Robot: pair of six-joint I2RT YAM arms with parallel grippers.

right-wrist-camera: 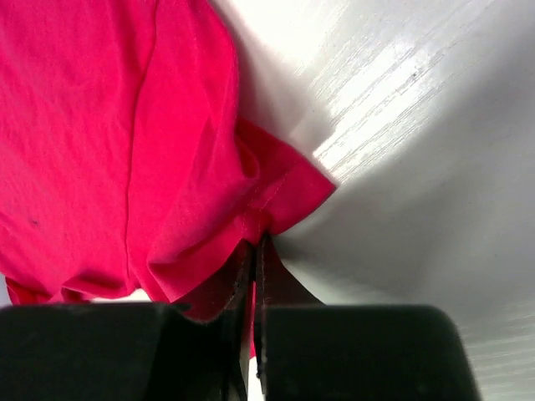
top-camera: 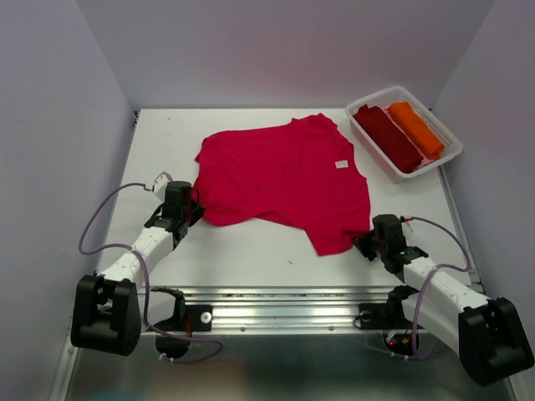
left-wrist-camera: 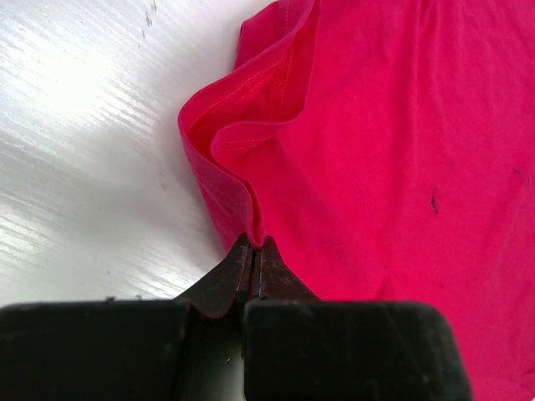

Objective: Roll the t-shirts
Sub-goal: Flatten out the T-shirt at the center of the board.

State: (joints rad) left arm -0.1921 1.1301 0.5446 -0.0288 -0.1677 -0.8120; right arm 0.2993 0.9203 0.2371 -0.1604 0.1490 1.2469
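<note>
The crimson tee (top-camera: pixel 284 175) lies spread across the middle of the white surface (top-camera: pixel 251 251). It is mostly flat, with soft creases running toward its near edge. A small white label (top-camera: pixel 341 164) shows on the cloth toward its right side.

The left claw (left-wrist-camera: pixel 255 251) sits low at the tee's near-left edge. Its two dark fingers are pressed together, with the stitched hem pinched at their tips. Just beyond the tips the hem stands up from the surface in a curled loop, and the rest of the cloth lies flat to the right. A tiny dark speck (left-wrist-camera: pixel 433 203) marks the fabric there.

The right claw (right-wrist-camera: pixel 257 242) is at the tee's near-right corner. Its fingers are also pressed together on the cloth, and a strip of red shows in the narrow slit between them. The corner bunches into folds where it enters the grip, with a small hemmed flap sticking out to one side over bare surface.

At the far-right corner of the surface stands a white basket (top-camera: pixel 374 98), set at an angle and close beside the spread tee. Inside it, a maroon tee (top-camera: pixel 391 138) and an orange tee (top-camera: pixel 415 128) lie side by side as long rolls. They touch each other, and the maroon one is on the side nearer the crimson tee.
</note>
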